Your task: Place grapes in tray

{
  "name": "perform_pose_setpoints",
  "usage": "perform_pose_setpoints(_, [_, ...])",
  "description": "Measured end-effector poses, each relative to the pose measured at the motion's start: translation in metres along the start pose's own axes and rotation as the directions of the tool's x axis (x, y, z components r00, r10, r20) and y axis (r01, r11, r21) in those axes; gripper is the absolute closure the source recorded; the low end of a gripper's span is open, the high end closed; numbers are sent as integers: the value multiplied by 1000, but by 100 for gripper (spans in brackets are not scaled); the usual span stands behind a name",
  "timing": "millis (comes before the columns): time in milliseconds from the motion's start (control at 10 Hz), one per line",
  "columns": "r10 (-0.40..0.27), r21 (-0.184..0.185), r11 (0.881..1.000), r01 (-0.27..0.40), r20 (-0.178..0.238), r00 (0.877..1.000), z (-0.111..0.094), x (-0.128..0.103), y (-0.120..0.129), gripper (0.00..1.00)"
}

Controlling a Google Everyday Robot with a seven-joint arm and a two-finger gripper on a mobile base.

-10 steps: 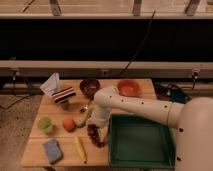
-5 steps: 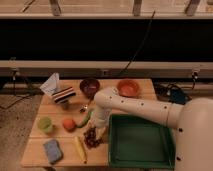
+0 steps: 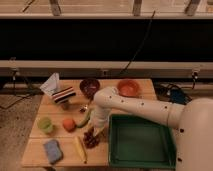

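The grapes [image 3: 91, 139], a small dark red-purple bunch, are at the table's front, just left of the green tray [image 3: 142, 144]. The tray is a large rectangle with a low rim at the front right and holds nothing. My gripper [image 3: 96, 128] is at the end of the white arm that reaches in from the right. It is directly above the grapes and touching or nearly touching their top. It stands beside the tray's left rim, not over the tray.
A green cucumber [image 3: 82, 120], an orange fruit [image 3: 68, 124] and a green cup [image 3: 45, 124] lie left of the gripper. A blue sponge [image 3: 51, 151] and a yellow item [image 3: 80, 148] lie in front. A maroon bowl [image 3: 89, 87], an orange bowl [image 3: 129, 88] and a white bag [image 3: 51, 82] stand behind.
The grapes now show more fully below the gripper, slightly lower and to the left than before. The arm has barely shifted.
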Motion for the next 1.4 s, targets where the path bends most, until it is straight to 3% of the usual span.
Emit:
perform_pose_setpoints(200, [-5,53,999,5,0,1000,-26,-8,-12,100])
perform_pose_setpoints(500, [-22,148,989,22,-8,1000,-84,-18,-26,100])
perform_pose_setpoints(800, [-34,217,975,41,-33,999,-139,-21,-23,100])
perform_pose_setpoints(1100, [-2,248,969,16,-58,998,-167,3,7,100])
perform_pose_setpoints(1400, [62,248,968,-41,-75,995,-179,34,42,100])
